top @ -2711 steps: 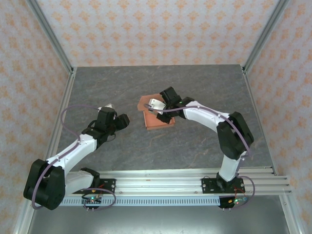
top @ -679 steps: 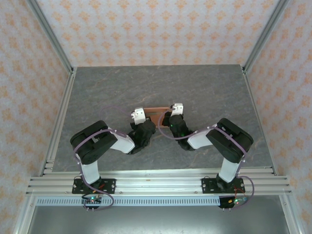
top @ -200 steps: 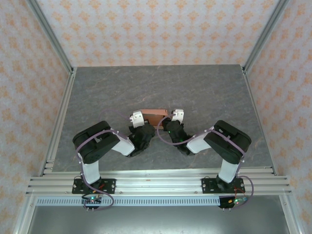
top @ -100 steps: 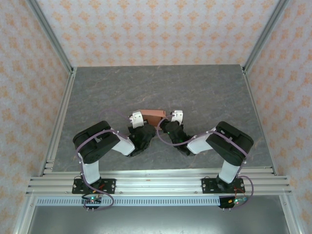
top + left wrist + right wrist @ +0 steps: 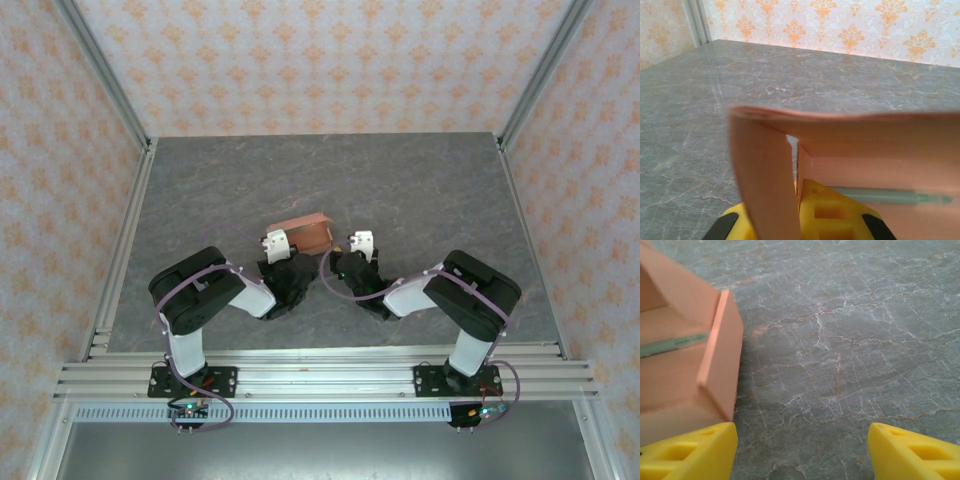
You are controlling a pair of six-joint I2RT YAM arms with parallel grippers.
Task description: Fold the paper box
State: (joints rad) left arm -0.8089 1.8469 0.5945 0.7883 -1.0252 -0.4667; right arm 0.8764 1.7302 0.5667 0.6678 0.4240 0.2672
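Salmon-orange card of the paper box (image 5: 303,233) sits at the tip of the left gripper (image 5: 280,243) in the overhead view. It is tilted up off the grey marbled table (image 5: 430,190), and the right gripper (image 5: 357,243) is near its other end, with a narrow strip of table between them.

The overhead view hides the grip itself, but the left wrist camera shows it. The yellow fingers (image 5: 832,212) are closed, and a wall of the box runs down into them. One side flap stands bent forward just left of the fingers, and a long panel arches above them and off to the right. Just beyond the fingertips a thin grey-green stick (image 5: 890,196) lies along the inside of the box.

The right wrist camera shows the box's other end. Here the yellow fingers (image 5: 695,450) stand wide apart with bare table between them. The box's end wall and corner lie just beyond the finger on the left of that view, but I cannot tell whether they touch. The stick shows here too, lying inside the box.
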